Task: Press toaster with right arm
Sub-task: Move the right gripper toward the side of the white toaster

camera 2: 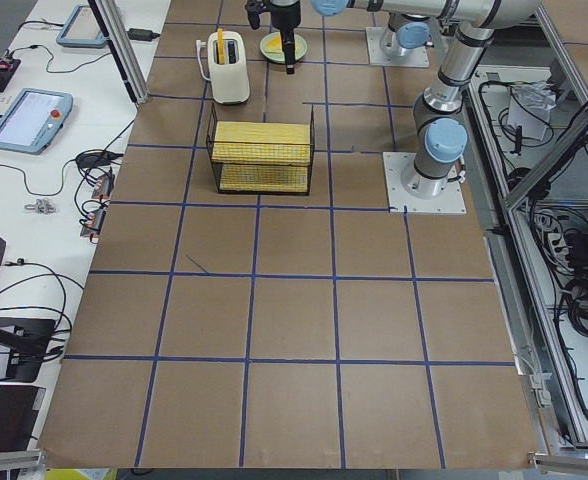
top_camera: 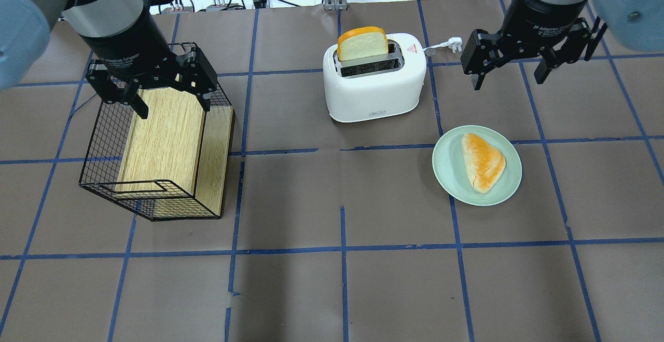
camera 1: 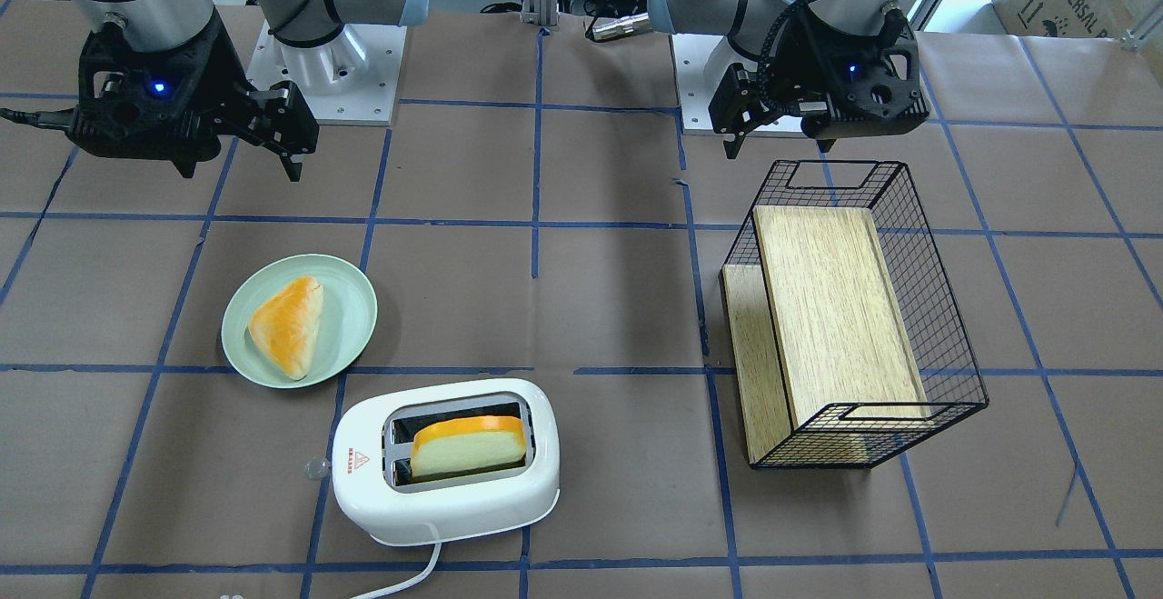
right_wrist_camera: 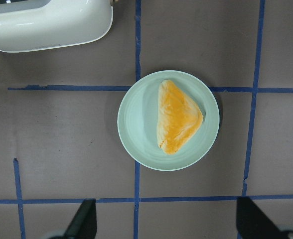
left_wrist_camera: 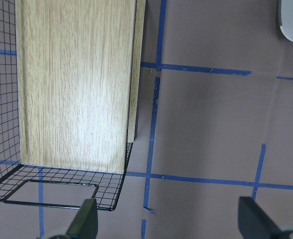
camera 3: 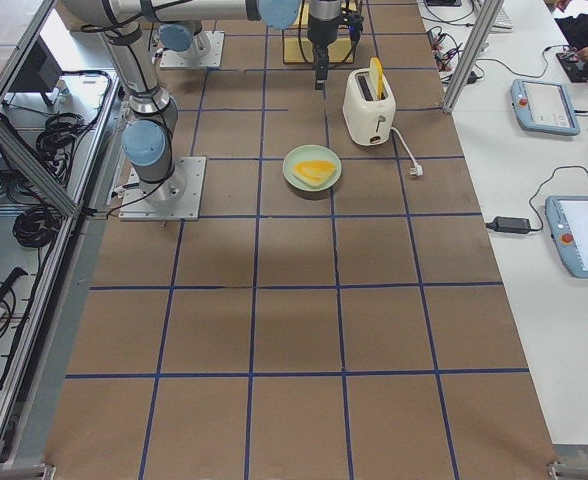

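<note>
My right gripper (top_camera: 508,80) hangs empty with its fingers spread wide, over the green plate (top_camera: 445,172) and its pastry (top_camera: 482,161). Beyond the plate stands the toaster (top_camera: 373,90), a bread slice (top_camera: 362,43) standing tall in its far slot. I judge nothing is pressed yet. Next I must reach the clear knob (top_camera: 429,50) on the toaster's right end and push down.
</note>
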You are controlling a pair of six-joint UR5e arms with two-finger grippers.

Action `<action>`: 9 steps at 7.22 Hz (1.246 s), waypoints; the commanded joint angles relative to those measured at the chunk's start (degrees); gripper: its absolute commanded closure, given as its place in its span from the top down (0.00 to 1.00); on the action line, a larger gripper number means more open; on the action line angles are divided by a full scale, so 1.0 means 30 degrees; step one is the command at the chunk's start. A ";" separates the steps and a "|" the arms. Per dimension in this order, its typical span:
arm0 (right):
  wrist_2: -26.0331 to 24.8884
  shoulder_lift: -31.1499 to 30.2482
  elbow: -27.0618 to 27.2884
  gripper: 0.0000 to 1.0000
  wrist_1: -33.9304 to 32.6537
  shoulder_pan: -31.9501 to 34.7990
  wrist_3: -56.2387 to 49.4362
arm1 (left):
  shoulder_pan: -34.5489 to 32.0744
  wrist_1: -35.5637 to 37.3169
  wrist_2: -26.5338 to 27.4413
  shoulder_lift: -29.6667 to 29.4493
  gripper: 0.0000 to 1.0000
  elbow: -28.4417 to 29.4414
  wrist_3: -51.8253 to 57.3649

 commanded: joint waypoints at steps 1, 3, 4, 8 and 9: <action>0.0045 -0.0071 0.0221 1.00 -0.0027 0.0000 -0.0011 | 0.0000 -0.0017 0.0000 0.0000 1.00 0.0021 0.0000; 0.0075 -0.0043 0.0223 1.00 -0.0027 0.0000 -0.0157 | 0.0000 -0.0017 0.0000 0.0000 1.00 -0.0008 0.0000; 0.0307 0.0073 0.0223 1.00 -0.0375 0.0000 -0.0245 | 0.0000 0.0012 0.0000 0.0000 1.00 -0.0008 0.0000; 0.2914 0.1156 -0.0187 0.16 -0.1314 -0.0761 -0.1883 | 0.0000 0.0012 0.0000 0.0000 1.00 -0.0008 0.0000; 0.3584 0.1507 -0.0158 0.04 -0.2100 -0.1081 -0.2118 | 0.0000 -0.0017 0.0000 0.0000 1.00 -0.0008 0.0000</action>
